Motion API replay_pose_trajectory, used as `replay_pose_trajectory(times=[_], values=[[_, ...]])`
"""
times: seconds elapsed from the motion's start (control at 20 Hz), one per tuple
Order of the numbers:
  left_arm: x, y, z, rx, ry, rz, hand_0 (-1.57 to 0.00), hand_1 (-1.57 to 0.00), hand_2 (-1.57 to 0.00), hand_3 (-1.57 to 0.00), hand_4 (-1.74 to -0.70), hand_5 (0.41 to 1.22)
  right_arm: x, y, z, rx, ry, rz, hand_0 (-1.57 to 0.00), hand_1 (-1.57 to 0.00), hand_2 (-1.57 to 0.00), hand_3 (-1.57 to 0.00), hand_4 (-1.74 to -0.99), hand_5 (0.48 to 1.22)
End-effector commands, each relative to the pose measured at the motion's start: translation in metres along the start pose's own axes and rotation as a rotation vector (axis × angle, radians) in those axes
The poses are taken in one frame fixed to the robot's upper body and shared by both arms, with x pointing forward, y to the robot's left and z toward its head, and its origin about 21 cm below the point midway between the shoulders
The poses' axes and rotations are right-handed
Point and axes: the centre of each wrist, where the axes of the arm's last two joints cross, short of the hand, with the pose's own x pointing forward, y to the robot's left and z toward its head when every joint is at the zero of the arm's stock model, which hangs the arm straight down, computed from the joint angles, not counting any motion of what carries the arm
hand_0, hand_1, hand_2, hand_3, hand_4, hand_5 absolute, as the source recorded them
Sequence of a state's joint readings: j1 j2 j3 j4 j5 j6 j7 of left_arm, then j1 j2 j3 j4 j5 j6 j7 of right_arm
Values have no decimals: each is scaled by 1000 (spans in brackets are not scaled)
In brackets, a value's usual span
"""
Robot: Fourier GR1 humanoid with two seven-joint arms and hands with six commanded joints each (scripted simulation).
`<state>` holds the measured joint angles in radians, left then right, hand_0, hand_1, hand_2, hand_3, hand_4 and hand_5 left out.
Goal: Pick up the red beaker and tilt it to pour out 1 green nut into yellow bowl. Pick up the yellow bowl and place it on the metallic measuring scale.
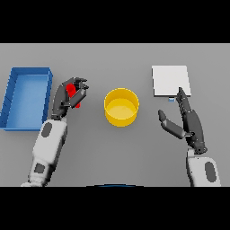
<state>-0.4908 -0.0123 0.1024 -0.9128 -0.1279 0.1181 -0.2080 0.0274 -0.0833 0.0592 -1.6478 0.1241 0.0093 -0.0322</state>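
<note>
A: What could go wrong here?

B: Start near. The right hand (186,121) hovers above the table (134,152), fingers straight and spread, thumb out, holding nothing. Its fingertips lie just at the near edge of the scale (170,80), so a careless move might nudge the plate. Farther left, the left hand (72,96) is curled tight round the beaker (71,92), which sits well apart from the bowl (121,107).

A: So the pour?

B: That is my worry. Tilt from there and the nut lands on the table, not in the bowl (I cannot see any nut, the fingers hide most of the beaker). Tilt too far and more than one might drop.

A: And the count?

B: Two hands, one beaker, one bowl, one scale, one blue tray (13,90) at the far left.
</note>
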Motion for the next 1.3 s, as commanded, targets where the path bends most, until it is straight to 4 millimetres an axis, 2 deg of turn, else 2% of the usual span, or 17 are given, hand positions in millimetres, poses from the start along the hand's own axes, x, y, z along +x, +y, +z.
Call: replay_pose_trajectory(times=[0.0,0.05,0.2,0.35,0.5,0.7,0.85,1.0,1.25], values=[[1,-3,-2,2,-8,3,-1066,-1051,-1049,-980,-1483,998,1,0,-1,4,-3,1,1,1,1,1,-1291,647],[1,-4,-2,4,-21,-18,-1167,-1155,-1153,-1081,-1529,1043,2,1,-2,9,5,1,1,1,1,1,-1291,649],[1,-3,-2,-13,-41,-10,-1364,-1358,-1357,-1176,-1621,1130,-4,-1,1,-3,10,2,1,1,1,1,-1290,649],[3,-5,-1,-30,-40,-40,-1465,-1462,-1462,-1369,-1542,1174,-4,2,-1,3,-1,6,1,1,1,1,-1288,648],[11,-4,-2,-31,-77,-58,-1517,-1515,-1515,-1468,-1512,1197,-5,4,1,10,-4,3,1,1,1,1,-1289,652],[32,-1,-6,-32,-106,-63,-1549,-1548,-1548,-1529,-1500,1211,-3,4,0,3,2,11,1,1,1,1,-1294,662],[53,-1,-5,-44,-149,-144,-1560,-1559,-1559,-1549,-1496,1216,-4,2,2,6,-8,21,1,1,1,1,-1289,664],[75,-2,-8,-77,-169,-259,-1565,-1565,-1565,-1560,-1616,1174,-6,4,3,15,-19,16,1,1,1,1,-1277,664],[86,-2,-16,-111,-151,-354,-1565,-1565,-1565,-1560,-1616,1140,-5,5,1,17,0,15,1,1,1,1,-1277,679]])
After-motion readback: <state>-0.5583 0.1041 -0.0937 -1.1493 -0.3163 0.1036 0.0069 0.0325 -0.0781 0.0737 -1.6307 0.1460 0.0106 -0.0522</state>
